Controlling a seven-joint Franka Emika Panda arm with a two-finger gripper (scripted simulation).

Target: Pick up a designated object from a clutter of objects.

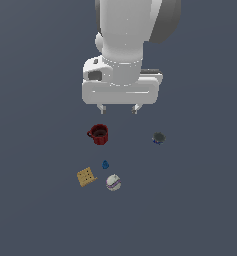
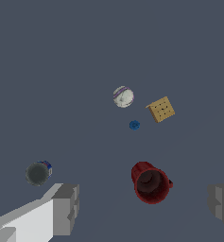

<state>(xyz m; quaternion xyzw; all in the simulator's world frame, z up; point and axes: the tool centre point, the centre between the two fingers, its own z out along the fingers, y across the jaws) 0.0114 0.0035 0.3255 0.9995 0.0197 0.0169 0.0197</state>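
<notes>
My tool (image 1: 119,108) hangs open and empty above the mug (image 1: 98,134), while the can (image 1: 158,138) sits apart toward the exterior view's right. If I descend here, I risk grabbing the mug instead, 1 wrong pick.

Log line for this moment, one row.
phase: approach | gripper: open, empty, above floor | blue can: upright, apart from others | red mug: nearest gripper | grasp: not yet
</notes>
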